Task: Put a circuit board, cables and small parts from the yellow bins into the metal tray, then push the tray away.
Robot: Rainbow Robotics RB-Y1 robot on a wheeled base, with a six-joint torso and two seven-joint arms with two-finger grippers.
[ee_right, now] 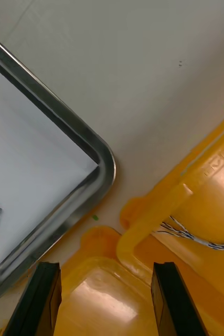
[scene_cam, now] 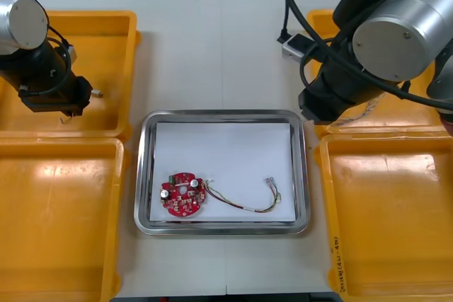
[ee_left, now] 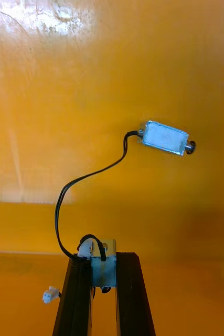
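Note:
My left gripper (ee_left: 103, 261) is shut on a small metal part (ee_left: 102, 268) with a black cable (ee_left: 88, 242), just above the floor of the far left yellow bin (scene_cam: 106, 22). A second small metal part (ee_left: 166, 138) lies on that bin's floor beyond the fingers, its black lead curving back toward them. My right gripper (ee_right: 104, 302) stands open over the rims of the right yellow bins (ee_right: 159, 210), next to the far right corner of the metal tray (ee_right: 98, 173). In the tray lie a red circuit board (scene_cam: 184, 194) and a red and yellow cable (scene_cam: 244, 201).
A twisted blue and white cable (ee_right: 195, 237) lies in the far right bin (scene_cam: 322, 22). The near left bin (scene_cam: 56, 210) and the near right bin (scene_cam: 389, 210) flank the tray. A white connector (ee_left: 50, 295) hangs beside my left fingers.

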